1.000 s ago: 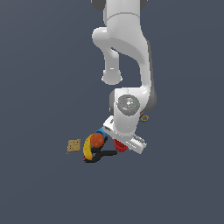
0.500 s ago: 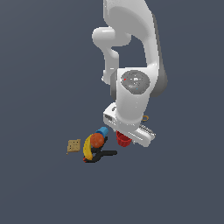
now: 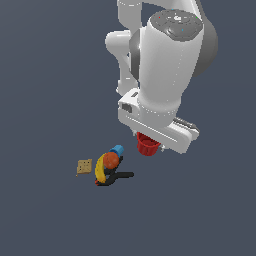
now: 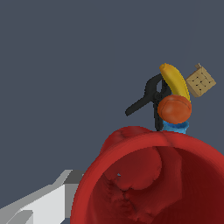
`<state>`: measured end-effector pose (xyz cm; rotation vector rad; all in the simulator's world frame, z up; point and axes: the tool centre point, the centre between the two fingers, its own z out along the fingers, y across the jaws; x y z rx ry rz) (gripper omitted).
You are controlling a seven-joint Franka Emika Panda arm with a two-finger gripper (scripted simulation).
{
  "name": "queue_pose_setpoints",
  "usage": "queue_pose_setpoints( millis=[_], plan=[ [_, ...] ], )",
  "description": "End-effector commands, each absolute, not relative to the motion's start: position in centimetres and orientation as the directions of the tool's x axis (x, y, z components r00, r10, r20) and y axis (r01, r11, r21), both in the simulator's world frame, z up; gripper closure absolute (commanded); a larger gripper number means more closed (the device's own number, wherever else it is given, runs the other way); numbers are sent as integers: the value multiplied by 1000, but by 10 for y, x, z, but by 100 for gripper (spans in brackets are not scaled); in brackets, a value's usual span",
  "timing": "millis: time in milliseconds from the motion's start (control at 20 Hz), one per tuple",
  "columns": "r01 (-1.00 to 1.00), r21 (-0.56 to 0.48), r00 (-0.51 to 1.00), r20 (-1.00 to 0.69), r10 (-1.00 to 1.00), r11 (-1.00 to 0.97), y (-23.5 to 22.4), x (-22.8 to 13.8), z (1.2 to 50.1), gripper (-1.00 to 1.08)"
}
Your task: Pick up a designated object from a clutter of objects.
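My gripper is shut on the red cup and holds it in the air, well above the floor; its fingers are partly hidden by the hand. In the wrist view the red cup fills the foreground, with one grey finger beside it. The rest of the clutter lies below on the exterior view's left: yellow banana, orange ball, blue cylinder, black-handled tool and tan cracker. In the wrist view I see the banana, ball, tool and cracker.
The floor is a plain dark grey surface. The white arm rises over the exterior view's right half.
The arm has risen with the red cup in the gripper, lifting it away from the clutter. The other items have stayed in place.
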<state>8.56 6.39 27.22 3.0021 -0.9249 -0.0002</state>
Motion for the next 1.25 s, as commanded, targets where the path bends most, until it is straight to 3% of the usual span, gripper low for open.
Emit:
queue_pose_setpoints(
  millis=[0,550,1200],
  plan=[
    [-563,0,827,1,-563,-827,66,87,301,108],
    [-563,0,827,0,-563,-827,74,97,392,108],
    [-563,0,827,0,-563,-827,76,102,420,108]
  ],
)
